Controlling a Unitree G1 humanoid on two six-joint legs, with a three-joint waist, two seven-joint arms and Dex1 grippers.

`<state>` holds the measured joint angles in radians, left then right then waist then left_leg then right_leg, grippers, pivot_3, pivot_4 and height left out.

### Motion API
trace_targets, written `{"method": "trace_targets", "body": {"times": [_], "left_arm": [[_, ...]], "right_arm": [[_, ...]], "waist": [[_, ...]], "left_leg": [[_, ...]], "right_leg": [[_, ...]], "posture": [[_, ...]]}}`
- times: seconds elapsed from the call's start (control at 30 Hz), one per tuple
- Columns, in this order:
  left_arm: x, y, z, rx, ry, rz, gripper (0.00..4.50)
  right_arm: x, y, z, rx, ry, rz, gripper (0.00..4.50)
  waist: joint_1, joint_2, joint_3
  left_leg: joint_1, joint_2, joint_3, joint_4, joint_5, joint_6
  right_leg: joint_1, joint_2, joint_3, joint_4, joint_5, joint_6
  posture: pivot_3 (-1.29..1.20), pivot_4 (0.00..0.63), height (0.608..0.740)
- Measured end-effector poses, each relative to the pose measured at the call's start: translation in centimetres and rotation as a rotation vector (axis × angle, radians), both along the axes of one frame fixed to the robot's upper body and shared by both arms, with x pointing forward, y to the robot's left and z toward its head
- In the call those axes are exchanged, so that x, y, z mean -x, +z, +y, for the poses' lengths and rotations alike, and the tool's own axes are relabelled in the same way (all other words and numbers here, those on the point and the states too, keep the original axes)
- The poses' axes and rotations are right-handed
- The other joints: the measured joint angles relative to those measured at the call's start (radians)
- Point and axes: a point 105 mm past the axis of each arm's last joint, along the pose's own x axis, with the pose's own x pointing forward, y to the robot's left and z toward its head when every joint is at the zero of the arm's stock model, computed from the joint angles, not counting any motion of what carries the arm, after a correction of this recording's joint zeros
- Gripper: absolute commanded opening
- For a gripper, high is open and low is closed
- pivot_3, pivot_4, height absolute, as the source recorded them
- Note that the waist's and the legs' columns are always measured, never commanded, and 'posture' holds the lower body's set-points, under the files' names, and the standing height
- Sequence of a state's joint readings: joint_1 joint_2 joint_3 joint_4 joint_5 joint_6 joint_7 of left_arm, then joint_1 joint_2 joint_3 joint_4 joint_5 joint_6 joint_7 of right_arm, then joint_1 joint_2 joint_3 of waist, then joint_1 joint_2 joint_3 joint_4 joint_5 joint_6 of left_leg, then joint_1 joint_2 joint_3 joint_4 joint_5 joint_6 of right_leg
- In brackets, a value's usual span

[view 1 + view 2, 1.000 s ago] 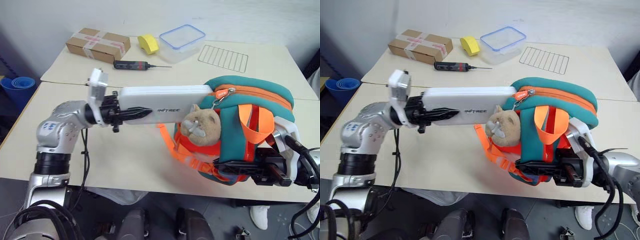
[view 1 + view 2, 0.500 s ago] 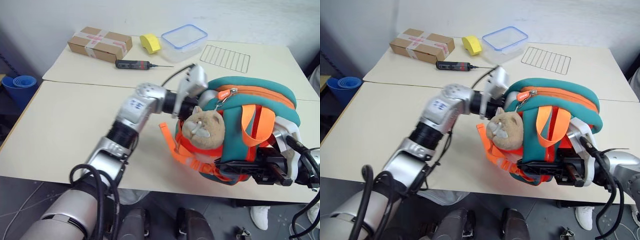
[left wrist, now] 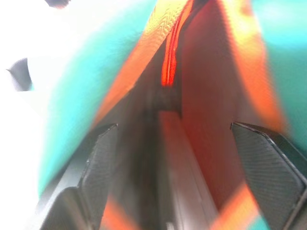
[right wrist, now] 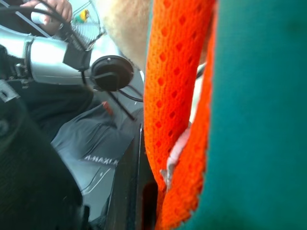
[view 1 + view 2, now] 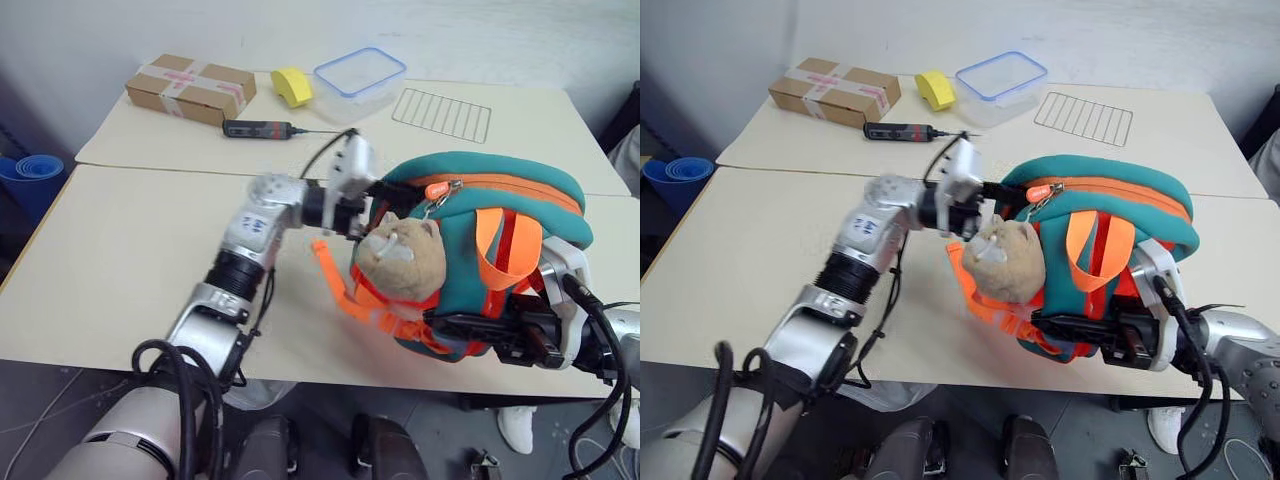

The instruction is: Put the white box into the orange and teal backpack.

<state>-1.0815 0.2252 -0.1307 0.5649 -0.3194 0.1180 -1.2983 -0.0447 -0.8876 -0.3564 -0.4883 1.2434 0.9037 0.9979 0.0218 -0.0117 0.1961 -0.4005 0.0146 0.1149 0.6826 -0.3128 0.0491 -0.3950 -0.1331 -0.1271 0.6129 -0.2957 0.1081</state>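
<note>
The orange and teal backpack (image 5: 500, 215) lies on its side at the table's front right, with a tan plush toy (image 5: 402, 262) hanging on its front. My left gripper (image 5: 383, 197) reaches level into the backpack's zip opening. In the left wrist view its fingers (image 3: 98, 165) stand wide open inside the orange-lined pocket. A long flat slab (image 3: 180, 177), which looks like the white box, lies deep in that pocket between them, and neither finger touches it. My right gripper (image 5: 478, 333) is shut on the backpack's lower edge beside an orange mesh strap (image 4: 177, 96).
On the far table stand a taped cardboard box (image 5: 190, 87), a yellow object (image 5: 293, 86), a clear blue-rimmed container (image 5: 360, 77), a wire rack (image 5: 441, 113) and a dark pen-like tool (image 5: 262, 129). Blue rolls (image 5: 35, 170) sit off the table's left. A person's hand (image 4: 48, 9) shows behind.
A second ago my left gripper held the white box outside the backpack's mouth. It pushed the box in to the right, and its jaws have now opened. The right gripper kept still.
</note>
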Motion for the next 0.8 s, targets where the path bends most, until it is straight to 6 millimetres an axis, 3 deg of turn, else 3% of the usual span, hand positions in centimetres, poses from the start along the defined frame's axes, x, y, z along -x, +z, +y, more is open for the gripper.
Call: {"method": "trace_targets", "body": {"times": [0.13, 0.27, 0.37, 0.6, 0.8], "left_arm": [[0.6, 0.5, 4.0, -0.037, -0.070, 0.034, 3.88], [2.1, 0.1, 5.5, -0.032, -0.103, 0.055, 3.88], [3.4, 0.1, 5.3, -0.006, -0.121, 0.059, 3.88], [5.3, 1.6, 2.0, 0.103, -0.106, 0.008, 3.88], [5.4, 0.5, 0.5, 0.082, -0.081, -0.003, 2.46]], "right_arm": [[-0.5, 0.0, -0.2, 0.009, -0.019, -0.014, 0.00], [-1.0, -0.1, -0.1, 0.016, -0.039, -0.036, 0.00], [-1.2, -0.2, -0.2, 0.025, -0.044, -0.044, 0.00], [-1.3, -0.3, -0.5, 0.017, -0.045, -0.041, 0.00], [-1.3, -0.5, -0.5, 0.016, -0.048, -0.034, 0.00]], "waist": [[0.001, 0.000, 0.000], [0.003, 0.000, 0.000], [0.003, 0.000, 0.000], [0.004, 0.000, 0.000], [0.003, 0.000, 0.000]], "left_leg": [[-0.001, -0.001, 0.000, 0.000, 0.000, 0.001], [-0.001, -0.002, -0.002, 0.001, 0.000, 0.002], [-0.002, -0.003, -0.004, 0.003, 0.000, 0.002], [-0.002, -0.003, -0.007, 0.003, 0.000, 0.002], [-0.002, -0.003, -0.006, 0.003, 0.000, 0.001]], "right_leg": [[0.000, 0.001, -0.003, 0.004, 0.000, 0.000], [0.001, 0.001, -0.003, 0.006, 0.000, 0.000], [0.001, 0.001, -0.002, 0.006, 0.000, 0.000], [0.003, 0.001, 0.000, 0.006, 0.000, 0.000], [0.003, 0.002, -0.002, 0.006, 0.000, 0.000]], "posture": [[0.00, 0.150, 0.740], [0.00, 0.150, 0.740], [0.00, 0.150, 0.740], [0.00, 0.150, 0.740], [0.00, 0.150, 0.740]]}}
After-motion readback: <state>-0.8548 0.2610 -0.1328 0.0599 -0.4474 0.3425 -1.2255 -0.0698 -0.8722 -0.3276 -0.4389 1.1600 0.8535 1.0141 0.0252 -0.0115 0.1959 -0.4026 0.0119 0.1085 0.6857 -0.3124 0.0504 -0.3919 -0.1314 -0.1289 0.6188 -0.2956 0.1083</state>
